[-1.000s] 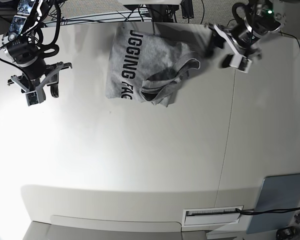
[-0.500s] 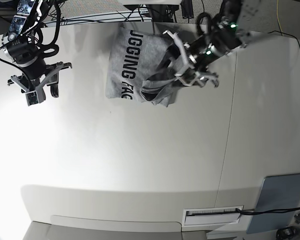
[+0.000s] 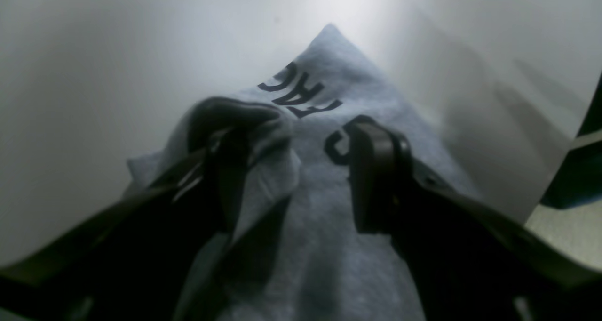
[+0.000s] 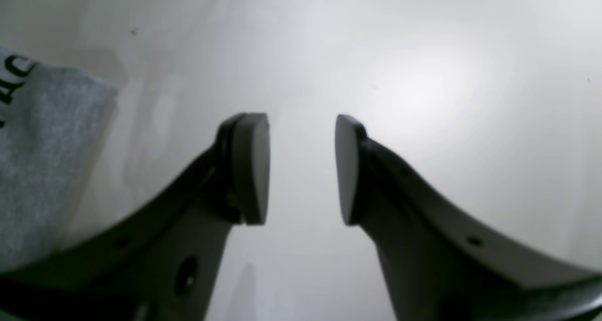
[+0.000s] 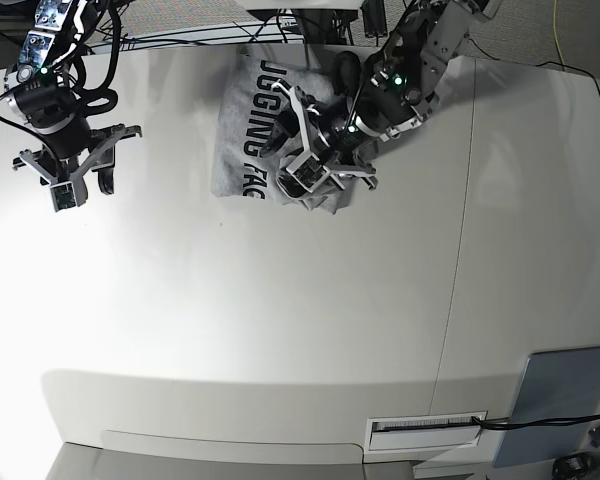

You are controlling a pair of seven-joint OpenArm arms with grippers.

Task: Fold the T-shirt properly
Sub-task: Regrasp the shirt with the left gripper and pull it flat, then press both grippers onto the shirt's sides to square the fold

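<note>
The grey T-shirt (image 5: 252,120) lies bunched at the far middle of the white table (image 5: 280,320), black lettering facing up. My left gripper (image 5: 297,148) is above its crumpled right part. In the left wrist view the left gripper (image 3: 301,132) is open. The T-shirt (image 3: 329,71) lies under the jaws, and a raised fold shows behind one of the fingers (image 3: 225,170). My right gripper (image 5: 85,185) hovers open over bare table at the left, apart from the shirt. In the right wrist view the right gripper (image 4: 301,123) holds nothing, and a corner of the T-shirt (image 4: 37,137) shows at the left edge.
A flat grey-blue panel (image 5: 565,400) lies at the near right corner. A white slotted strip (image 5: 425,428) sits at the front edge. A seam (image 5: 460,250) runs down the table's right part. Cables (image 5: 200,35) lie behind the far edge.
My left arm has swung from the far right corner leftward and come over the shirt's bunched part, jaws still wide. The right arm has stayed put.
</note>
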